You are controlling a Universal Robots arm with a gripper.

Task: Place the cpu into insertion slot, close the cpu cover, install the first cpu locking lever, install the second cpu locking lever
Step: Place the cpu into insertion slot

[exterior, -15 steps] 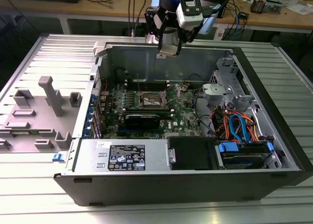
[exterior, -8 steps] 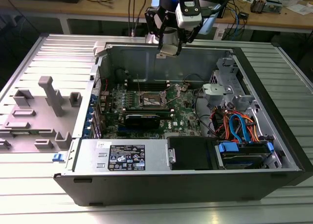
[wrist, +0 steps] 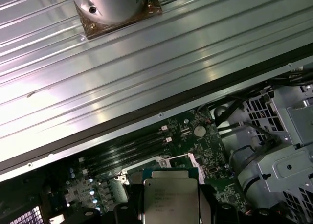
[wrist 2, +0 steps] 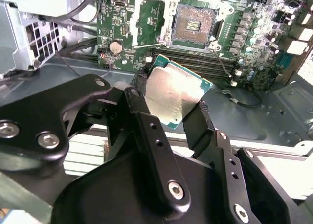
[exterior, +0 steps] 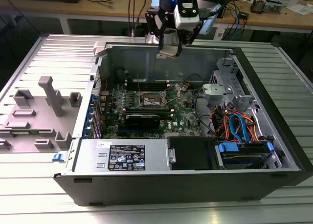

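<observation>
**Chip gripped in the air over the open case**

Arm reaches in from the far side of the computer case [exterior: 195, 185] in the exterior view, wrist bent so the gripper [exterior: 168, 49] points down, just inside the case's far wall. The gripper's two black fingers [wrist 2: 139, 106] are pinched on opposite edges of the chip [wrist 2: 173, 94], whose silvery top faces the second wrist view at a tilt. The chip hangs clear of everything below it.

The socket [exterior: 150, 99] lies on the green board [exterior: 183, 114], nearer the camera than the gripper and a little toward the exterior view's left. Its dark centre [wrist 2: 194, 26] is uncovered, with a metal rim around it. Long black memory slots [exterior: 127, 82] run beside it on the far side.

Above the board the case is open at the top. The far wall stands close behind the gripper. A drive cage with orange and blue cables [exterior: 239, 126] crowds the exterior view's right. The case rests on a ribbed metal desk [exterior: 29, 204], where a grey fixture [exterior: 49, 94] stands well apart on the exterior view's left.
</observation>
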